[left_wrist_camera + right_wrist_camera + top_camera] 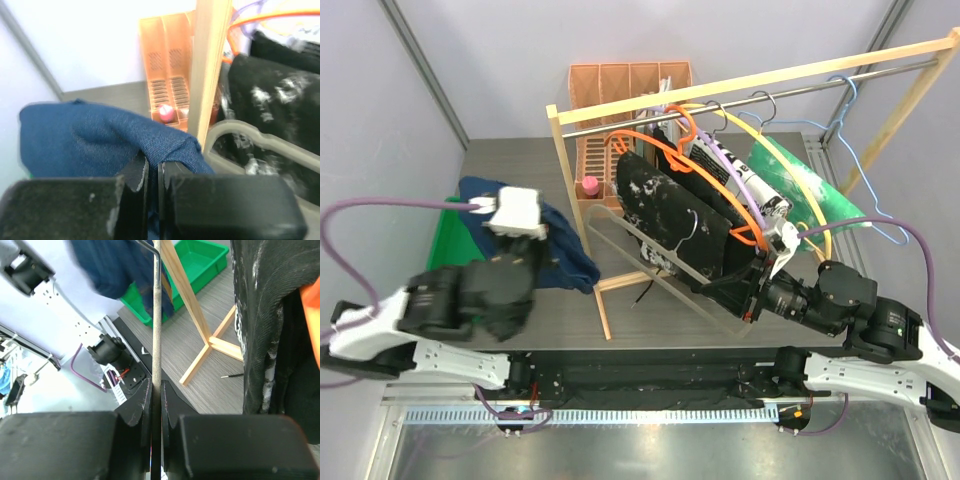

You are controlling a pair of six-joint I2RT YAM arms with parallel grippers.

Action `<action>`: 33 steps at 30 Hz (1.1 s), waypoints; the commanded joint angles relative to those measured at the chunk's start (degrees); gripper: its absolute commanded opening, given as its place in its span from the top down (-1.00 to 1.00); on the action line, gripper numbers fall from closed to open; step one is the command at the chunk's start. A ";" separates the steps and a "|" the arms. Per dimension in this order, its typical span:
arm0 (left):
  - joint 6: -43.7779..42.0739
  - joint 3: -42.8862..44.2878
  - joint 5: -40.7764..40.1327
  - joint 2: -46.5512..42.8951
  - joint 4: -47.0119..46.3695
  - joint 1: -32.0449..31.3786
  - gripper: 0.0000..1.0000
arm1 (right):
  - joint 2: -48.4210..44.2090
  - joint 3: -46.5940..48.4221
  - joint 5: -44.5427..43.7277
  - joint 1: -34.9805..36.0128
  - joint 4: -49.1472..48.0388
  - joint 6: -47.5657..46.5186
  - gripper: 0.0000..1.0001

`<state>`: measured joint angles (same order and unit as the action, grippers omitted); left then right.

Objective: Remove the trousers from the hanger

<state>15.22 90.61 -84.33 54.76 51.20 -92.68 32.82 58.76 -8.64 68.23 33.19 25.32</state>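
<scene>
Pulling the navy trousers (565,255) clear, just left of the wooden rack (574,205).
My left gripper (152,172) is pinched shut on their cloth and my right gripper (156,400) clamps the hanger (156,315) inside the rack. I should brace it and draw evenly.

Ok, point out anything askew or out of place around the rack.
The clear hanger is off the rail, slanting low across the rack, pinched in the right fingers. A small dark stick lies loose on the table beneath.
</scene>
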 commanded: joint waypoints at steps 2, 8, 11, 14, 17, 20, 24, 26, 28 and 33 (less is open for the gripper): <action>-14.00 -8.33 5.84 1.49 -21.49 14.19 1.00 | -1.88 0.30 -1.20 -0.02 -4.98 1.49 0.98; -2.93 -9.30 14.90 0.00 -15.61 23.68 1.00 | -3.29 -0.40 -2.08 -0.02 -5.15 1.66 0.98; 2.24 -10.01 15.51 -1.84 -11.40 26.85 1.00 | -4.08 -1.36 -2.25 -0.11 -5.24 1.49 0.98; 5.15 -12.20 17.97 -3.43 -9.89 32.10 1.00 | -4.69 -2.16 -1.91 -0.02 -5.24 1.57 0.98; 7.61 -12.04 25.34 -2.56 -6.57 40.16 1.00 | -5.57 -2.86 -1.73 -0.02 -5.77 1.92 0.98; 8.16 -12.90 38.48 -0.10 -6.45 53.15 1.00 | -6.45 -3.48 -1.38 -0.02 -5.94 2.27 0.97; 6.75 -14.58 50.74 1.13 -10.58 69.01 1.00 | -7.59 -4.71 -1.20 -0.02 -6.56 3.41 0.97; 6.57 -13.80 57.84 3.59 -11.73 78.03 1.00 | -7.77 -5.50 -0.67 -0.02 -6.91 3.86 0.98; 6.84 -9.94 61.29 8.40 -11.22 82.99 1.00 | -7.86 -6.02 0.03 -0.02 -7.17 4.38 0.98; 6.57 1.66 58.42 14.67 -8.93 86.88 1.00 | -7.95 -6.64 1.17 -0.11 -7.79 4.74 0.98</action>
<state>21.89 83.02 -27.79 68.90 46.65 -6.72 25.23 51.96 -8.82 68.18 30.00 28.97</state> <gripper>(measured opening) 0.031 0.133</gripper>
